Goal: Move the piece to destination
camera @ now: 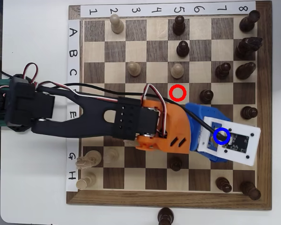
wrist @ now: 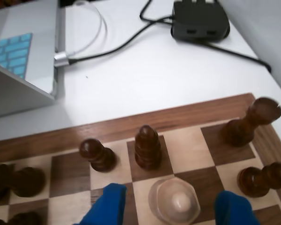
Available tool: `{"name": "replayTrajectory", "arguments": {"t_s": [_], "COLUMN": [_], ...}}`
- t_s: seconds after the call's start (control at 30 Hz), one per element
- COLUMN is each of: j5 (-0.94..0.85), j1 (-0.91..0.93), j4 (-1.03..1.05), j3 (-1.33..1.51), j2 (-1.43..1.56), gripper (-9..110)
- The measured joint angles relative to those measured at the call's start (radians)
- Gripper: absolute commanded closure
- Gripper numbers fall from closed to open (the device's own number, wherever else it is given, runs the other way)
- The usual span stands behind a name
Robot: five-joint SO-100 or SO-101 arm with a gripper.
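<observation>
Now the gripper [wrist: 172, 208] is spread wide w/ the cream piece [wrist: 174, 200] standing upright right btwn its blue fingers [wrist: 107, 205], not yet pinched.

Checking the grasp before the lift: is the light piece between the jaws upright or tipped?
Upright. The wrist view looks down on the piece: rounded head centred over its round base, between the blue fingertips, jaws apart.

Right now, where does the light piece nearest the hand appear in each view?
Wrist view: the light piece sits at the bottom centre, between the blue fingers.
Overhead view: not visible; the camera board covers that spot.
Shared landmark: the board's dark wooden border.
</observation>
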Motion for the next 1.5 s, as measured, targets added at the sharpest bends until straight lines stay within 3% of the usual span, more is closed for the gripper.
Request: {"name": "replayTrajectory", "arguments": {"t_s": [0.17, 0.43, 0.53, 0.97, 1.5], "j5": [0.000, -0.015, -0.063, -0.480, -0.992], "j1": [-0.012, -0.014, -0.012, 0.129, 0.578], "j4": [0.029, 0.117, 0.160, 0.327, 0.669], "j3": [0.000, 0.021, 0.061, 0.281, 0.489], "j2": [0.100, 0.316, 0.413, 0.854, 1.278], "gripper": [81, 101, 101, 101, 101]}}
